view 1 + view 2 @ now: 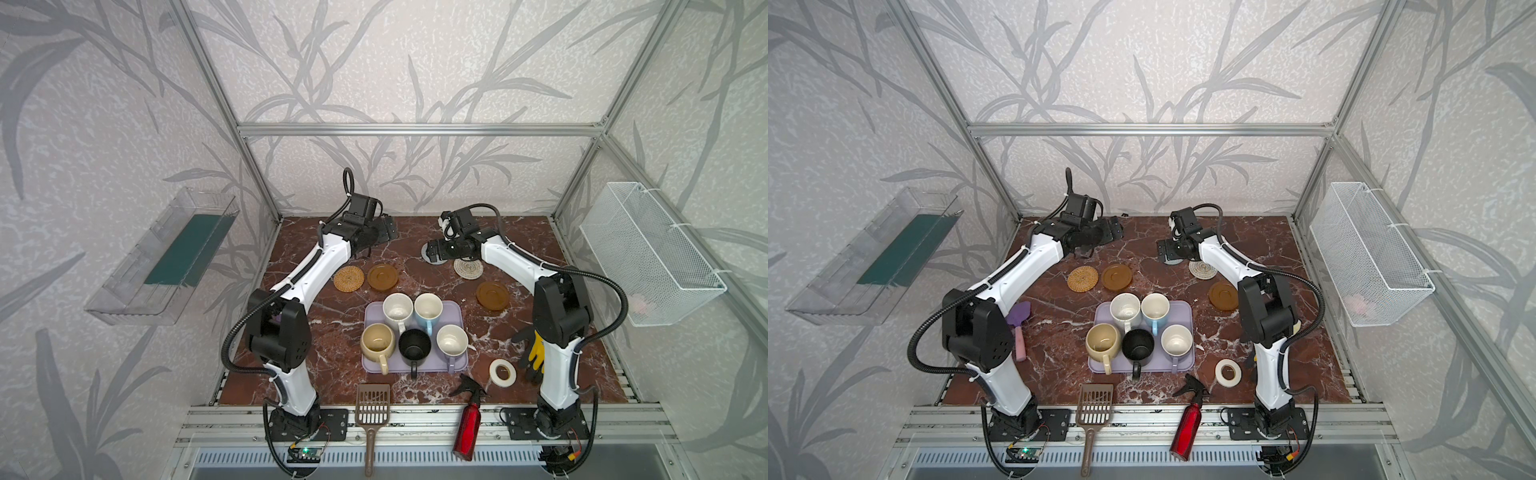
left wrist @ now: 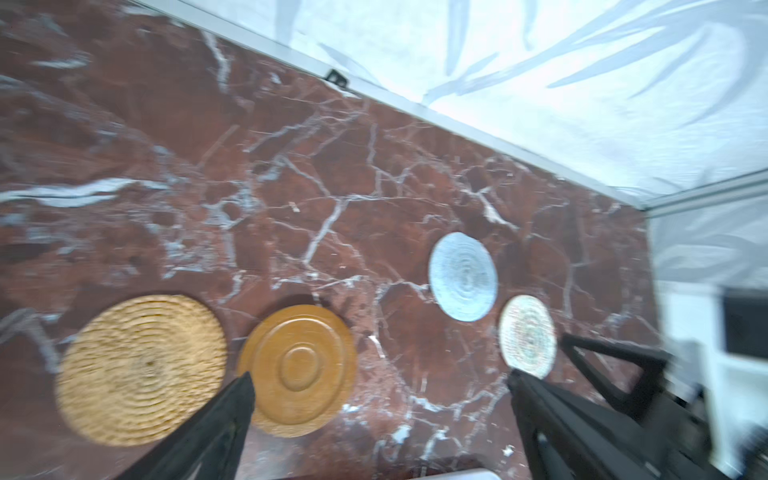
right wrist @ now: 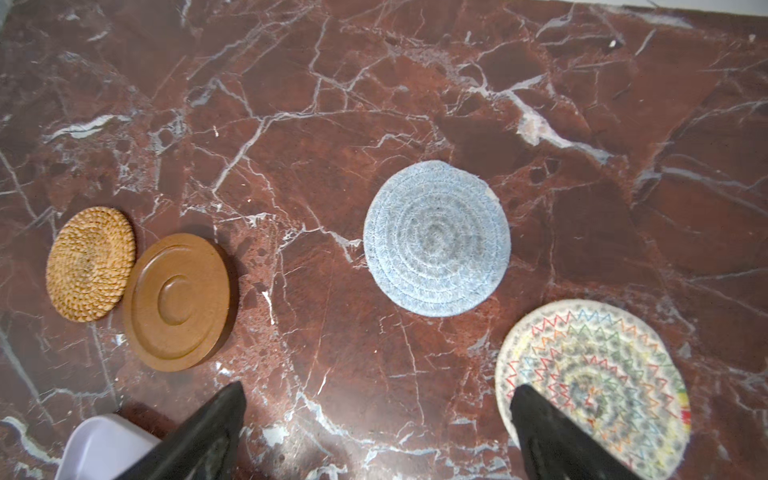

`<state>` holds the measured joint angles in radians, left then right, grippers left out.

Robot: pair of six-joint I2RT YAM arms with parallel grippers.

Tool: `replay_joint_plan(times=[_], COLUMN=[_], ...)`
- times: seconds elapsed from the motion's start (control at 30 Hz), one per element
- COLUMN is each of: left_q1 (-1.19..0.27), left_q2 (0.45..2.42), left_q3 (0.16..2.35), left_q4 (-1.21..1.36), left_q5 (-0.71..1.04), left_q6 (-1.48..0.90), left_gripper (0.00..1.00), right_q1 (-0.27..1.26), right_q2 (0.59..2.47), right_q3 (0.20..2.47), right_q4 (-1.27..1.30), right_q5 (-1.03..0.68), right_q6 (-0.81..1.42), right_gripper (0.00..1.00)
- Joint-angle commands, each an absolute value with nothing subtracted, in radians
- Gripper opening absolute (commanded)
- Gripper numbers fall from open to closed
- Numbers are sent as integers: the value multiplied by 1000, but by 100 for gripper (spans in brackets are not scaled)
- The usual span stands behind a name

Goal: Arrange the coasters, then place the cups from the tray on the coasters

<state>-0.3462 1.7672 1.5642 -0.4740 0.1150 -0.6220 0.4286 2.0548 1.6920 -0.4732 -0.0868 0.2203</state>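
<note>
Five coasters lie on the far half of the red marble table point(image 1: 519, 232). An orange woven coaster point(image 1: 348, 278) sits just beside an amber coaster point(image 1: 382, 276) on the left. A grey-blue coaster point(image 3: 436, 239), a cream spiral coaster point(image 1: 468, 267) and a second amber coaster point(image 1: 492, 295) sit on the right.

The right gripper point(image 3: 379, 386) hangs above the table with its claw spread wide and empty. In both top views it covers most of the grey-blue coaster. The left gripper point(image 2: 380, 376) is also spread wide and holds nothing, beyond the two left coasters.

The lavender tray point(image 1: 457, 309) sits near the middle and carries all five cups: the white speckled cup point(image 1: 397, 309), light blue cup point(image 1: 428, 309), cream-yellow cup point(image 1: 377, 341), black cup point(image 1: 414, 345) and lavender cup point(image 1: 452, 340).

A white tape roll point(image 1: 503, 373) lies right of the tray. A red spray bottle point(image 1: 468, 428) and a brown scoop point(image 1: 372, 409) lie at the near edge. Gloves point(image 1: 534, 353) are partly hidden behind the right arm. In a top view, a purple trowel point(image 1: 1021, 312) shows beside the left arm. A wire basket point(image 1: 648, 253) hangs on the right wall.
</note>
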Motion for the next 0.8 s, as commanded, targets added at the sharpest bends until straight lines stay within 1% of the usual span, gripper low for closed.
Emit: replay_joint_plan(times=[0.0,0.13,0.33,0.63,0.77], left_q1=[-351,-348,-348,-352,-351], left_q2=[1741,1730,1767,1820,1836], left_q3=[1471,1431,1422,1444,1444], left_q4=[-334,-291,-199,-163,-145], left_q5=[217,229,334,367,352], left_q6=[-640,-622,-644,-665,-698], left_gripper=[99,99,99,99,99], right_q1=[414,405,390,376,376], right_q2=[2104,2163,2278,2444,2513], right_q3=[1764,1816,1939,2139,2233], right_q4=[-540,-555,-609,-700,-757], right_q5=[-67,-62,-62,-65,-45], right_q6=[182,172,163,157,143], right_gripper=[100,96,92,85,84])
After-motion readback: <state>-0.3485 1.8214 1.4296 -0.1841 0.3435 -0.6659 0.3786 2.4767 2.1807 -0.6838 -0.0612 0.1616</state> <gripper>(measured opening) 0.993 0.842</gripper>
